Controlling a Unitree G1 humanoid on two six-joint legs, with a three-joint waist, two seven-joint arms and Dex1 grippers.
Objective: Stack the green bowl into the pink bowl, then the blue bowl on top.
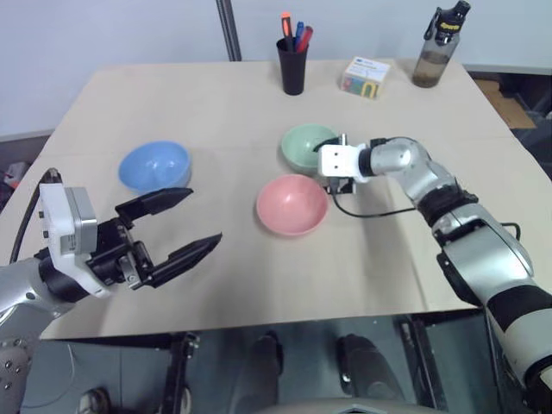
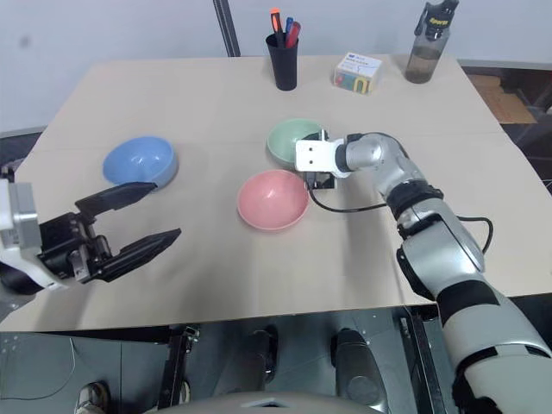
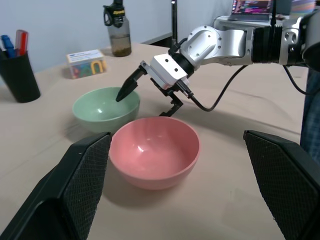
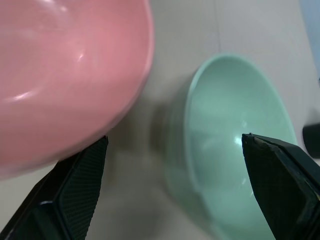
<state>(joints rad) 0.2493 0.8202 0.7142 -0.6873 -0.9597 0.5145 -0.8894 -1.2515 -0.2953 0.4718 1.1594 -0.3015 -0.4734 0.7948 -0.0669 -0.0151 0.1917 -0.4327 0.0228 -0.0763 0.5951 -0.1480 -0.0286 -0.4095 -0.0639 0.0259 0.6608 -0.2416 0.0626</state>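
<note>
The green bowl point(image 1: 300, 145) sits upright mid-table, with the pink bowl point(image 1: 291, 204) just in front of it and the blue bowl point(image 1: 153, 166) apart to the left. My right gripper point(image 1: 328, 166) is open at the green bowl's right rim. One finger reaches over the bowl's point(image 3: 100, 107) rim and the other hangs by the gap next to the pink bowl point(image 3: 155, 150). In the right wrist view, the green bowl's rim lies between its fingers point(image 4: 75, 195). My left gripper point(image 1: 203, 217) is open and empty, hovering near the table's front left, below the blue bowl.
At the back of the table stand a black pen cup point(image 1: 292, 65), a small box point(image 1: 366, 77) and a dark bottle point(image 1: 439, 47). A metal pole point(image 1: 228, 30) rises behind the table. The table's front edge point(image 1: 259, 323) runs just below my left gripper.
</note>
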